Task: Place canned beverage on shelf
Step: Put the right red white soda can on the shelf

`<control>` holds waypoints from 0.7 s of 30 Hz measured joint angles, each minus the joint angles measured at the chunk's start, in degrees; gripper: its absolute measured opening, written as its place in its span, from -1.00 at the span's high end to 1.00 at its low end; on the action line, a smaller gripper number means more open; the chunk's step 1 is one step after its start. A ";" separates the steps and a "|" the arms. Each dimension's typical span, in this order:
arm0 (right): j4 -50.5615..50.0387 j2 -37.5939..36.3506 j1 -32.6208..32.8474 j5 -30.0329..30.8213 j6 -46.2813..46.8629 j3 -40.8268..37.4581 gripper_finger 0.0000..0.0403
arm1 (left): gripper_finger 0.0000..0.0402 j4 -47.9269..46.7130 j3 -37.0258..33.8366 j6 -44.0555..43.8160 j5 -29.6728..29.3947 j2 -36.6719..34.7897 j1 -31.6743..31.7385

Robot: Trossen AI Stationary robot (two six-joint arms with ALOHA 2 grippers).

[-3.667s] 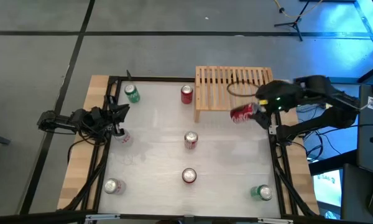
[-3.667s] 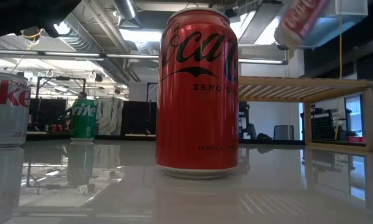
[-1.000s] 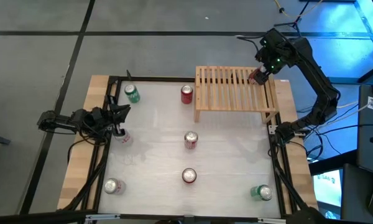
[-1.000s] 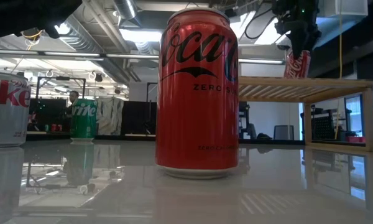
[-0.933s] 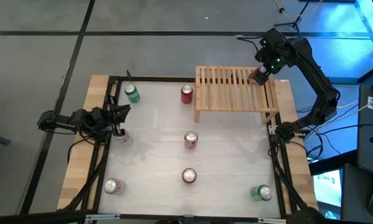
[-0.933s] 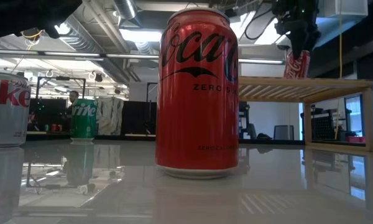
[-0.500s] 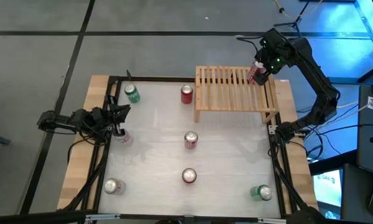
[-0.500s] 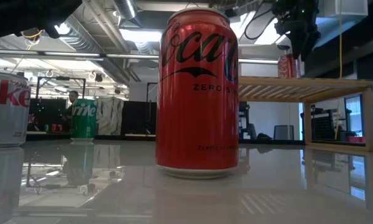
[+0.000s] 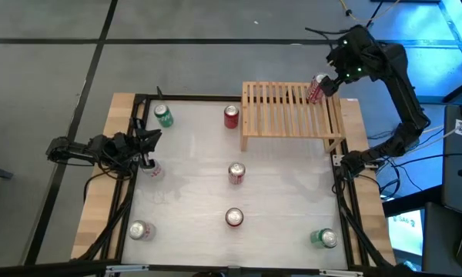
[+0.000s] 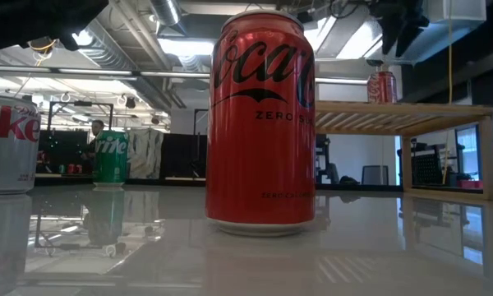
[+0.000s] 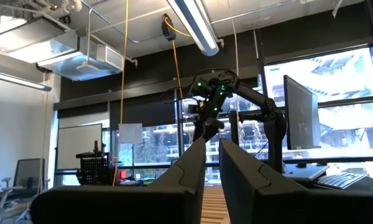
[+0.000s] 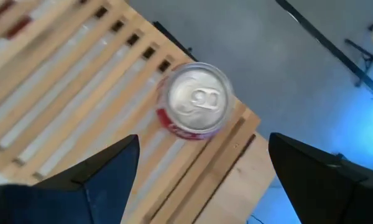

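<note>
A red can [image 9: 316, 89] stands upright on the far right corner of the wooden slatted shelf [image 9: 286, 114], free of any grip. The right claw [image 9: 337, 78] hangs above it with its fingers spread wide and empty. The left claw [image 9: 146, 146] rests closed at the left edge of the glossy white counter [image 9: 192, 188], where other cans stand scattered. Beyond lies a grey floor [image 9: 177, 46].

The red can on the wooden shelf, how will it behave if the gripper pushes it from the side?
The red can stands upright near the shelf corner, so a push may drop it off. On slats it probably catches and tips, then rolls.
</note>
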 joint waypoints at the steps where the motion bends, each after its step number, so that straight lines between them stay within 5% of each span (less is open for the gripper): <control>1: 0.03 -0.31 1.26 -0.39 0.23 0.01 -0.76 | 0.80 0.00 0.00 0.02 0.00 0.00 -0.01; 10: 2.97 -1.68 14.30 -0.84 4.50 -1.64 -0.76 | 0.80 0.07 0.00 0.00 0.00 0.00 -0.01; 21: 14.60 -1.46 20.50 6.33 4.76 -18.77 -0.76 | 0.80 0.72 0.00 -0.07 0.60 0.00 -0.01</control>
